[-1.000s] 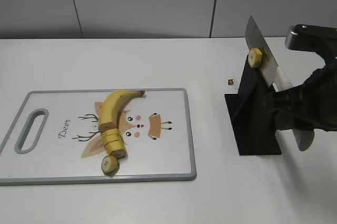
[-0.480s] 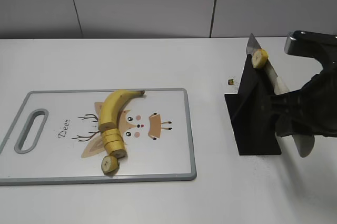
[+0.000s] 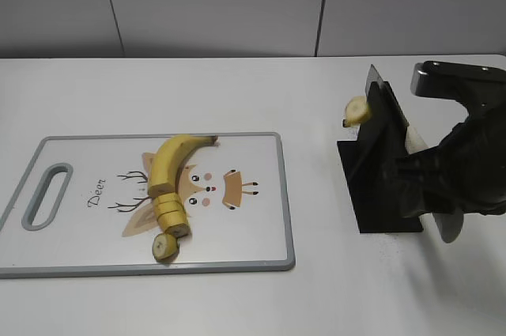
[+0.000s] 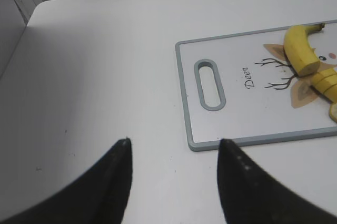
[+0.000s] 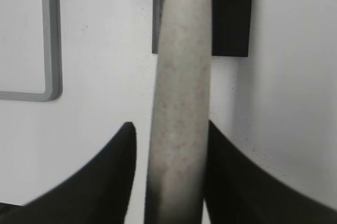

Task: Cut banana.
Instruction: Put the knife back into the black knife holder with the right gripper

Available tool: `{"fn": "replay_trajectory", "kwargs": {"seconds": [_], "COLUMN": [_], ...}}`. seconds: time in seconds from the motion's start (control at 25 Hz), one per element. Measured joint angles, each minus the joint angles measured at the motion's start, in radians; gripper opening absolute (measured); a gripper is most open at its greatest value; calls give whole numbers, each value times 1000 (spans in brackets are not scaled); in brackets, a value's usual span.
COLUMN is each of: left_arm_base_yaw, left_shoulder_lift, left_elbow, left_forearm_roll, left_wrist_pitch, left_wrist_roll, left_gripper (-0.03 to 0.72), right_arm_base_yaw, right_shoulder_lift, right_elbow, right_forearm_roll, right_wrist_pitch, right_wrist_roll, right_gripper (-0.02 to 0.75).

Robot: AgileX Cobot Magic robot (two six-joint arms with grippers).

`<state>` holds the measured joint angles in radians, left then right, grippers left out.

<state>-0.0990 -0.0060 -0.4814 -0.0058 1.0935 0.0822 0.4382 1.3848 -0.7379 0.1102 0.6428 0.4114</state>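
Observation:
The banana [image 3: 170, 160] lies on the cutting board [image 3: 265, 217], its lower end cut into several slices [image 3: 171, 216]; it also shows in the left wrist view [image 4: 300, 52]. My right gripper [image 5: 171, 126] is opening around the pale handle of a knife [image 5: 179, 92]. The knife blade [image 3: 377, 87] stands edge-on over the black knife stand [image 3: 379, 194]. One banana slice [image 3: 357, 110] sits at the blade's left side. My left gripper [image 4: 174, 142] is open and empty above bare table, left of the board's handle end [image 4: 209, 84].
The board carries a tan deer print [image 3: 213, 186] and a handle slot [image 3: 47, 195]. A small dark speck [image 3: 346, 122] lies on the table by the stand. The board's corner shows in the right wrist view [image 5: 50, 50]. A grey wall runs along the back.
The right gripper has turned the knife and brought it lower over the stand. The blade went from broadside to edge-on. The stuck slice moved from the blade's face to its left side.

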Motion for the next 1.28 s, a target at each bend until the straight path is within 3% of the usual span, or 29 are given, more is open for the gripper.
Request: {"fn": "replay_trajectory", "kwargs": {"seconds": [0.2,0.32,0.48,0.72,1.28], "left_arm_base_yaw": [0,0,0,0,0], "left_shoulder_lift": [0,0,0,0,0], "left_elbow": [0,0,0,0,0], "left_forearm_roll": [0,6,6,6,6], "left_wrist_pitch": [0,0,0,0,0], "left_wrist_roll": [0,0,0,0,0], "left_gripper": [503,504,504,502,501], "right_arm_base_yaw": [0,0,0,0,0], "right_shoulder_lift": [0,-32,-143,-342,-957], "right_elbow": [0,0,0,6,209], "right_forearm_roll": [4,4,3,3,-20], "right_wrist_pitch": [4,13,47,219,341], "right_wrist_roll": [-12,-15,-30,-184,-388], "right_gripper": [519,596,613,609,585]}}
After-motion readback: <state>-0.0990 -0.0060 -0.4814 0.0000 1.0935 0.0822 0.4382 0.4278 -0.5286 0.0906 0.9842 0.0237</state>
